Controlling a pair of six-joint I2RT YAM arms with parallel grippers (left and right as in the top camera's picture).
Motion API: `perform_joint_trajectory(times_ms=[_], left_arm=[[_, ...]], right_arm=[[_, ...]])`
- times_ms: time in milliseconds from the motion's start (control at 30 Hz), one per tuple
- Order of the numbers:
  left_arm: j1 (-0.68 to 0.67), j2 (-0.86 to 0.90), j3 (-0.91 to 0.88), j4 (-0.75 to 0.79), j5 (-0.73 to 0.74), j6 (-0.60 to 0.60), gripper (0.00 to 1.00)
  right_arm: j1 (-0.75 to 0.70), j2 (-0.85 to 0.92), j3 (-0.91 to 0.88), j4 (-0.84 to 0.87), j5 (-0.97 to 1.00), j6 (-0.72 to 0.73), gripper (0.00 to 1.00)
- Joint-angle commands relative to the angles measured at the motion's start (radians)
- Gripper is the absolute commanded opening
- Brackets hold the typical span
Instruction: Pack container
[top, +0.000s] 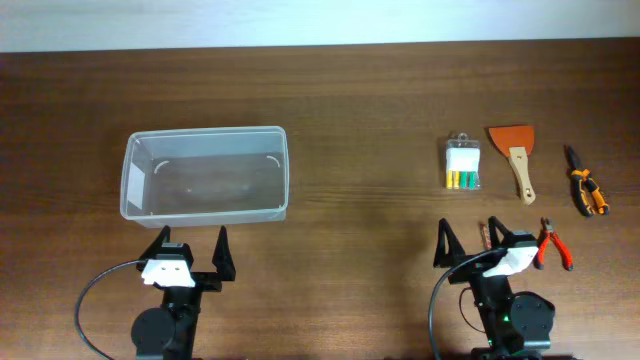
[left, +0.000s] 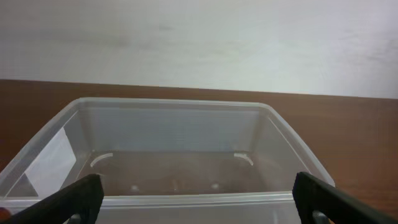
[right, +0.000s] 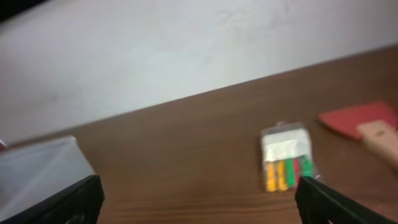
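Observation:
The clear rectangular container (top: 205, 175) stands empty at the left of the table; it fills the left wrist view (left: 174, 155). My left gripper (top: 190, 250) is open and empty just in front of its near wall (left: 196, 193). My right gripper (top: 470, 240) is open and empty (right: 199, 196) at the front right. Behind it lie a small clear pack of yellow-green pieces (top: 462, 165) (right: 286, 155), an orange scraper with a wooden handle (top: 516, 155) (right: 364, 121) and orange-and-black pliers (top: 588, 185); red-handled pliers lie just to its right.
The wooden table (top: 360, 120) runs back to a white wall. The container's corner shows at the left of the right wrist view (right: 37, 168). A thin dark tool (top: 482, 235) lies beside the right gripper.

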Motion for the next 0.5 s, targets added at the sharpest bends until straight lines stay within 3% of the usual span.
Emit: perform_joint_trajectory(times_ms=[0, 200, 367, 467], left_arm=[[0.005, -0.007, -0.004, 0.024, 0.005, 0.018, 0.99], [0.005, -0.006, 0.021, 0.101, 0.003, 0.015, 0.99], [0.019, 0.06, 0.149, 0.004, -0.011, 0.016, 0.99], [0.021, 0.166, 0.285, -0.085, -0.011, 0.094, 0.99]], right_arm=[[0.009, -0.011, -0.005, 0.027, -0.057, 0.182, 0.99], [0.01, 0.007, 0.026, 0.242, -0.112, 0.182, 0.99], [0.01, 0.164, 0.194, 0.179, -0.141, 0.145, 0.99], [0.01, 0.345, 0.34, 0.179, -0.192, 0.077, 0.99]])
